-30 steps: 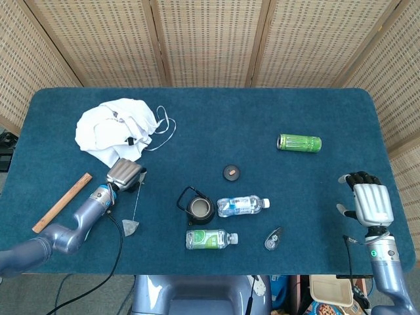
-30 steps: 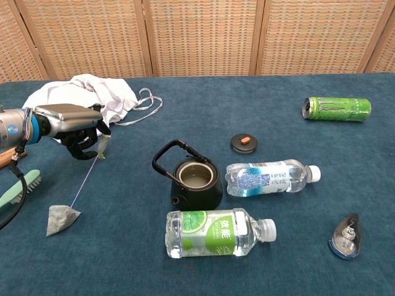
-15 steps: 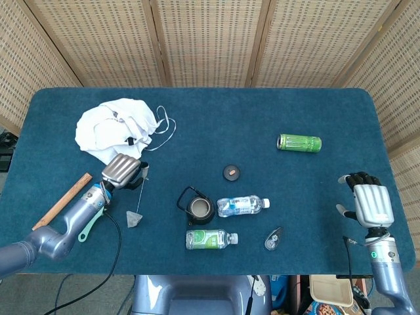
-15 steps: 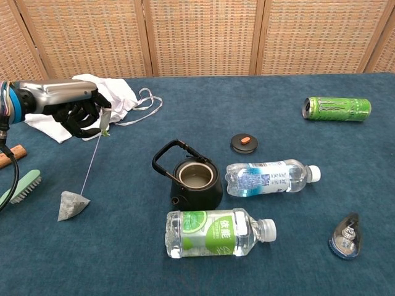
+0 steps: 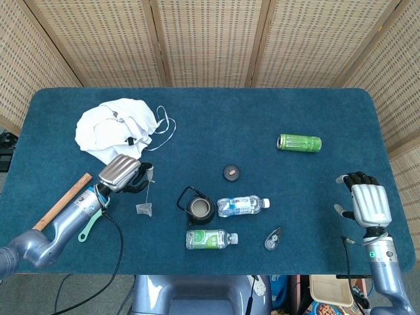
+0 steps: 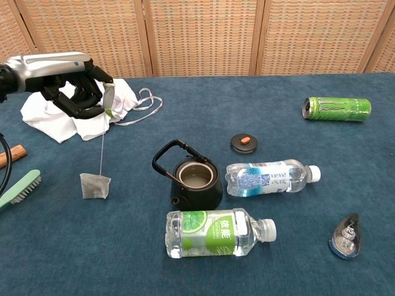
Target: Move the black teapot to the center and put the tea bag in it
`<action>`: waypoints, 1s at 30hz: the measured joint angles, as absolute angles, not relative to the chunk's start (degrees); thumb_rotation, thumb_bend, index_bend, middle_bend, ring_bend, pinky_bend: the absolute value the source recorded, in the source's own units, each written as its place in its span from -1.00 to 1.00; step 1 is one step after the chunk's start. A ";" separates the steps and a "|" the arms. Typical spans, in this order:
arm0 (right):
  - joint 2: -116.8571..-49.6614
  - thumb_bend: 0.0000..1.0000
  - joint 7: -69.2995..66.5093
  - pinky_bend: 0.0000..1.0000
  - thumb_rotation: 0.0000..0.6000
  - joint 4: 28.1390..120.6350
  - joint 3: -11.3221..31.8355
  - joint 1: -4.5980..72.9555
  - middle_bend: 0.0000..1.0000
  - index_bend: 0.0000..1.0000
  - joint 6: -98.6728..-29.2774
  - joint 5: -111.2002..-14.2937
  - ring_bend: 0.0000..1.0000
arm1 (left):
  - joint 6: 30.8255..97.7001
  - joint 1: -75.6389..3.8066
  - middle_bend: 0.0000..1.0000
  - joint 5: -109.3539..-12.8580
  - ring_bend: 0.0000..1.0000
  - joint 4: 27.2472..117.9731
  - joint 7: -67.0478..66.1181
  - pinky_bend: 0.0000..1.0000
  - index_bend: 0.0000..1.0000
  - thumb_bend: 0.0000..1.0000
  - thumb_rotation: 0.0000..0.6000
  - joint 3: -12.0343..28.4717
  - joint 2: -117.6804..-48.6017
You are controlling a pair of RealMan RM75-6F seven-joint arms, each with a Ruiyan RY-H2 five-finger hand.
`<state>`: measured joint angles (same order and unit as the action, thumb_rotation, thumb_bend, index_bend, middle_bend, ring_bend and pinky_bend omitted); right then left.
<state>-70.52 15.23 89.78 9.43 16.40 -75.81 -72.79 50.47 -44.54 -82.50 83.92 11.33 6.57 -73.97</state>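
Nearest the robot, a green-labelled water bottle (image 6: 217, 233) lies on its side on the blue table (image 6: 185, 123), with a small clear tape dispenser (image 6: 346, 236) off to its right. Just beyond the bottle sits the black teapot (image 6: 195, 180), lid off and mouth open, handle tipped toward the left, near the middle of the table; a second clear water bottle (image 6: 271, 177) lies just beside it on the right. Left of the teapot, the tea bag (image 6: 95, 186) dangles on its string, hanging clear of the pot, and the left robot hand (image 6: 73, 83) pinches the paper tag at the top of that string, fingers curled in around it. At the far left edge lie a green brush (image 6: 20, 188) and a wooden stick (image 5: 62, 201). Further back, the teapot lid (image 6: 244, 143) rests alone, then a green can (image 6: 337, 108) on its side at the right, and a crumpled white cloth (image 5: 118, 128) at the far left. The right robot hand (image 5: 365, 201) hovers at the near right edge, fingers spread, holding nothing.
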 measured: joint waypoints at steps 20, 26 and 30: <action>-70.46 -0.37 15.13 -0.30 1.00 90.04 9.35 15.84 -0.13 -0.19 -76.31 -72.57 -0.44 | 58.23 -44.79 0.63 -89.92 0.52 93.16 16.17 0.32 0.25 -0.04 1.00 8.07 -68.46; -70.42 -0.37 14.84 -0.30 1.00 89.99 9.31 15.55 -0.13 -0.19 -76.63 -72.62 -0.44 | 58.39 -45.82 0.63 -90.03 0.52 94.99 16.61 0.32 0.25 -0.04 1.00 9.26 -67.17; -70.37 -0.37 14.66 -0.30 1.00 89.96 9.23 15.35 -0.13 -0.19 -76.76 -72.69 -0.44 | 58.59 -46.51 0.63 -90.33 0.52 96.38 16.46 0.32 0.25 -0.04 1.00 9.91 -66.62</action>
